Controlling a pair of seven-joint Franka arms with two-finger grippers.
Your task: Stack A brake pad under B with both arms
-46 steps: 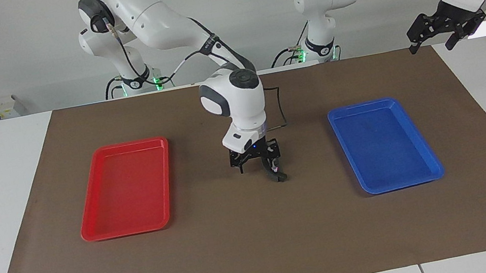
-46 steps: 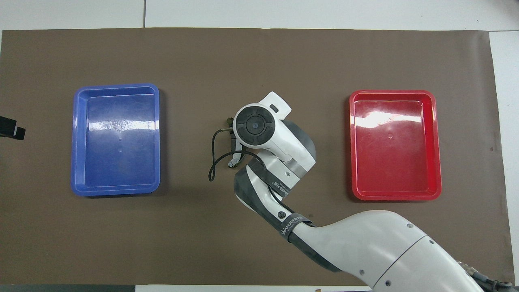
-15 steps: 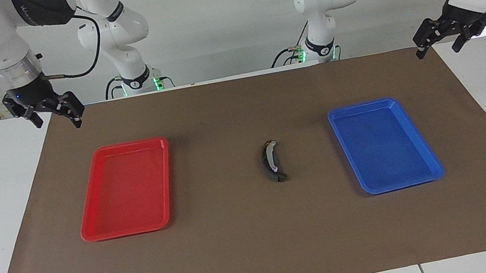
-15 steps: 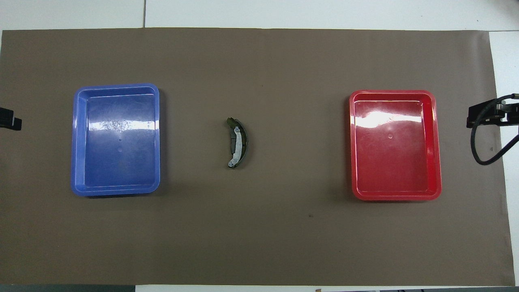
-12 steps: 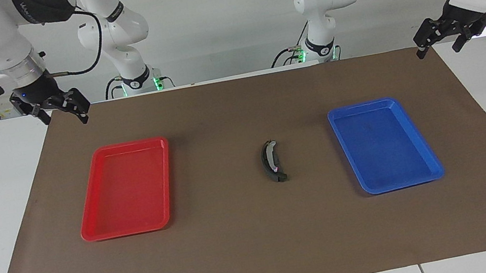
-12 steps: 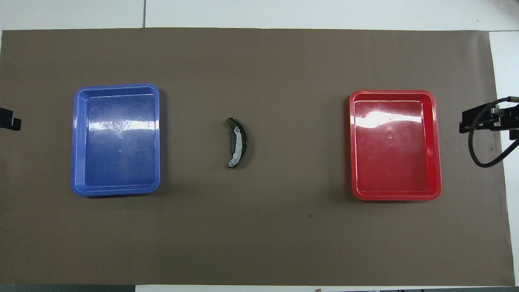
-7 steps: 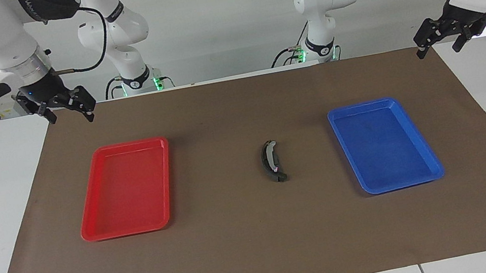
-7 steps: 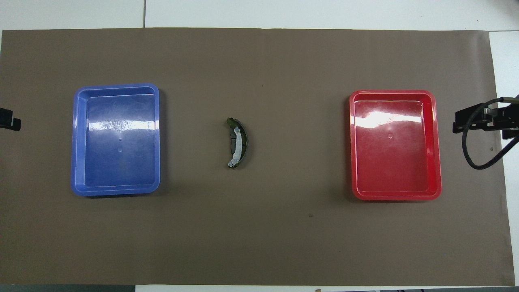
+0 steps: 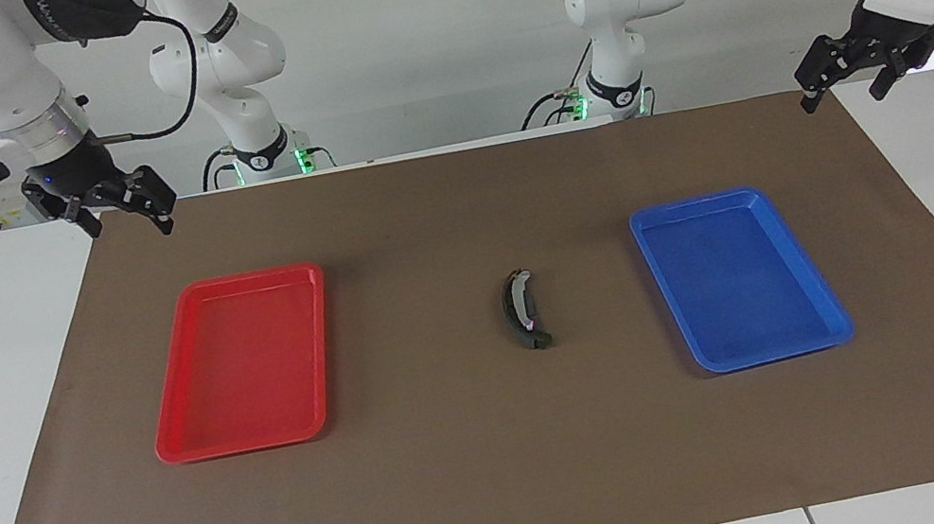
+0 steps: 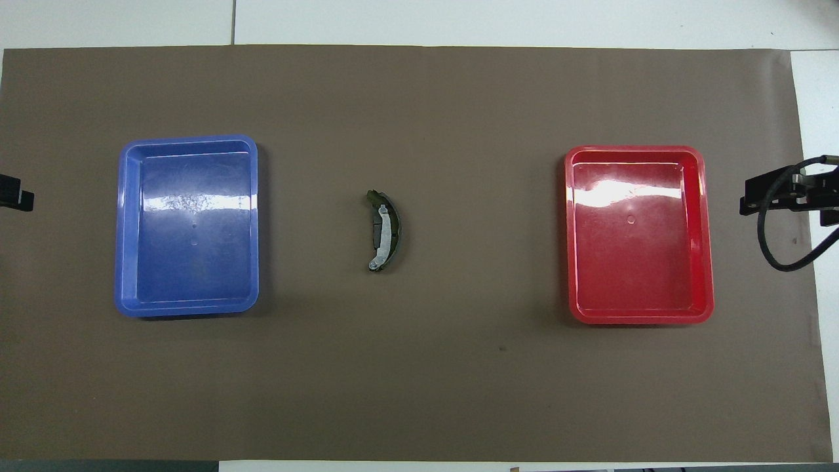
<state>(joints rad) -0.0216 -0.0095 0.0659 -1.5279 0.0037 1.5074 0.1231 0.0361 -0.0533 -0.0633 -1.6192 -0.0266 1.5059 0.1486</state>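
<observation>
- Brake shoe B: the curved crescent with the silver strip is lying on the brown mat midway between the red tray and the blue tray, touching neither.
- A brake pad: a dark, flat piece is showing under B's end farther from the robots; only that end is peeking out in the facing view, so how squarely it is sitting beneath B cannot be told. In the overhead view a dark edge is poking out at the same end.
- Right gripper: hanging in the air over the mat's corner at the right arm's end, fingers standing apart, carrying nothing.
- Left gripper: hanging over the mat's edge at the left arm's end, fingers apart, carrying nothing; this arm is waiting.
- Stage, as a judgement: the stack is looking finished, with both arms standing well clear.
- Risk 1: B is resting on a shorter pad, so most of its arc is likely overhanging; a nudge or table shake could be rocking it off.
- Risk 2: any return reach toward the centre could be clipping the raised crescent and sliding it from the pad.
- Risk 3: the right arm's loose cable could be snagging during a wide swing.
</observation>
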